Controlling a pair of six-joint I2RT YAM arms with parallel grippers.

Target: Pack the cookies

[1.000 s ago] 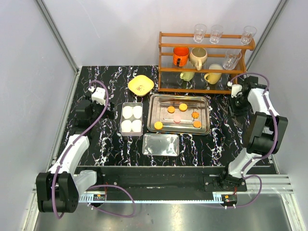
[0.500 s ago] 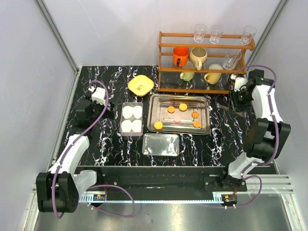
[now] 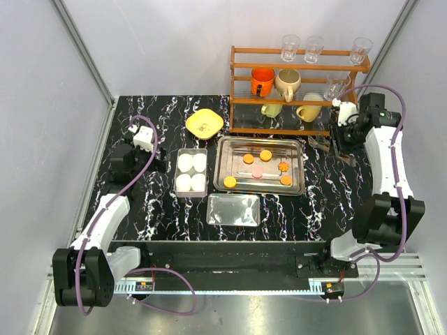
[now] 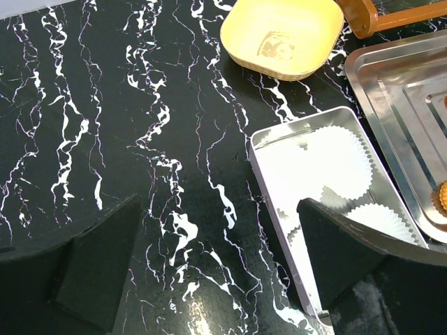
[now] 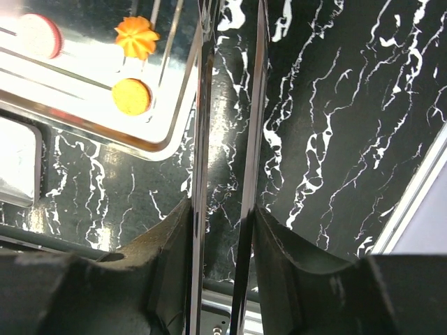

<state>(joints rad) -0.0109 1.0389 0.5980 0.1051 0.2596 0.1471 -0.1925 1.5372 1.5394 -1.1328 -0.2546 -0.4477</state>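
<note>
Several cookies lie in the steel tray [image 3: 225, 166]: orange discs [image 3: 265, 154], one pink [image 3: 257, 171]. In the right wrist view an orange flower cookie [image 5: 137, 36], a round orange one [image 5: 131, 95] and the pink one [image 5: 40, 35] show at the top left. My right gripper [image 3: 340, 143] is shut on metal tongs [image 5: 202, 139], whose two blades run between its fingers [image 5: 157, 265]; it hangs right of the tray, by the rack. My left gripper [image 4: 216, 265] is open and empty above the table, just left of the box of white paper cups [image 4: 328, 157].
The cup box [image 3: 191, 172] sits left of the tray and a shiny lid [image 3: 233, 209] lies in front of it. A yellow bowl [image 3: 204, 123] is behind them. A wooden rack [image 3: 299, 91] with mugs and glasses stands at the back right.
My right arm has lifted the tongs higher above the table. The left arm and the cookies have not moved.
</note>
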